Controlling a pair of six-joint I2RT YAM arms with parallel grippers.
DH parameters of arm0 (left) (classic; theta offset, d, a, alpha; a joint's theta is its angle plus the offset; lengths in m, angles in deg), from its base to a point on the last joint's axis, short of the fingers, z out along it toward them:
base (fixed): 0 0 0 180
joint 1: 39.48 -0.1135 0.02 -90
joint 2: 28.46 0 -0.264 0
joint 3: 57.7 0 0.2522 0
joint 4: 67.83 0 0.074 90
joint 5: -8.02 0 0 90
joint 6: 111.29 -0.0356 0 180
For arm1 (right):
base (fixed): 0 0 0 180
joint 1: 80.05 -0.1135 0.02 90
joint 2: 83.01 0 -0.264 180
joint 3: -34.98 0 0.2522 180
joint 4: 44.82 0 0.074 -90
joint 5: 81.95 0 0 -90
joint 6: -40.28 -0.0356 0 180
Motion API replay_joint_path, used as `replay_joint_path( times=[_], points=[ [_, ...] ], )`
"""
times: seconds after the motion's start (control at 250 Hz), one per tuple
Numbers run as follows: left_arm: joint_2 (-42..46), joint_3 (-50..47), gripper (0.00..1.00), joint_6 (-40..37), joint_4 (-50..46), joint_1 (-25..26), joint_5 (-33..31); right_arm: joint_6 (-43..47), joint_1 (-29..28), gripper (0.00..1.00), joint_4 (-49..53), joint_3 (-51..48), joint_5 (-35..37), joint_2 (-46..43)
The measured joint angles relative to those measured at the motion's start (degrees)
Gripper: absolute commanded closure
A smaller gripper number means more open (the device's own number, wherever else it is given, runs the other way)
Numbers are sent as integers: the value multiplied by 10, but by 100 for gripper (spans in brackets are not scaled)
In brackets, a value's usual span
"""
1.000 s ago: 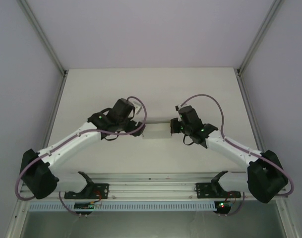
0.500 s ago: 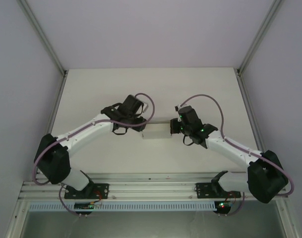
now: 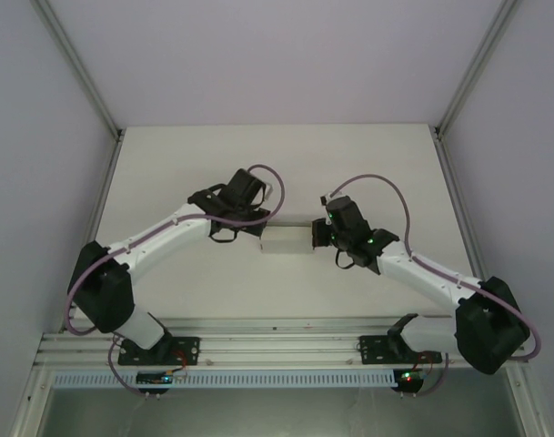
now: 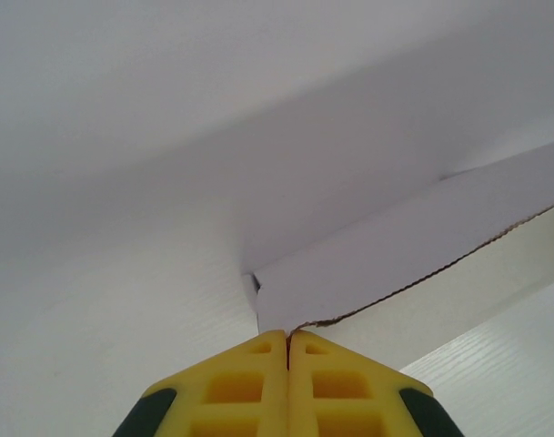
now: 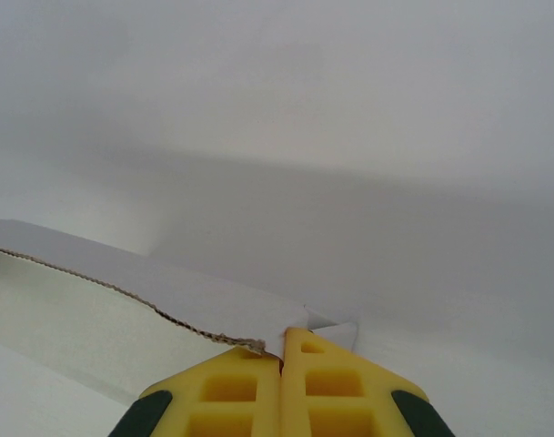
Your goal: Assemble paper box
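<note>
The right gripper (image 5: 283, 344) has its 2 yellow fingers pressed together on the ragged brown edge of the thin white card paper box (image 5: 181, 289), whose flap slants away leftward.

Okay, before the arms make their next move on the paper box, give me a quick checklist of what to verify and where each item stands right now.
1. Is the left pincer shut on the left end of the paper box: ok.
2. Is the right pincer shut on the box's right end: ok.
3. Is the box centred between the two arms: ok.
4. Is the box resting on the table rather than lifted: cannot tell.
5. Are the flaps fully folded and locked: cannot tell.
6. Is the card untorn at both pinch points: cannot tell.
</note>
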Motion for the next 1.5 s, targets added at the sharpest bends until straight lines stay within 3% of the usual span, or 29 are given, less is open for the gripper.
replay_joint_path(
  times=[0.268,0.712,0.78,0.828,0.88,0.964,1.392,1.504],
  points=[
    [-26,38,100,71,-49,-41,100,-14,-20,100,10,5,37,5],
    [-70,98,100,113,-123,-88,200,-29,-39,100,22,12,72,12],
    [-70,99,89,111,-130,-91,207,-30,-41,100,22,12,72,12],
    [-72,101,73,110,-139,-92,205,-30,-42,100,22,12,72,12],
    [-75,105,62,99,-153,-90,191,-30,-43,100,24,12,72,12],
    [-83,106,53,90,-169,-82,157,-30,-43,100,25,12,71,12],
    [-97,110,63,39,-184,-38,69,-29,-43,100,26,12,69,12],
    [-104,123,80,19,-184,-35,48,-29,-43,100,26,12,64,11]
  ],
)
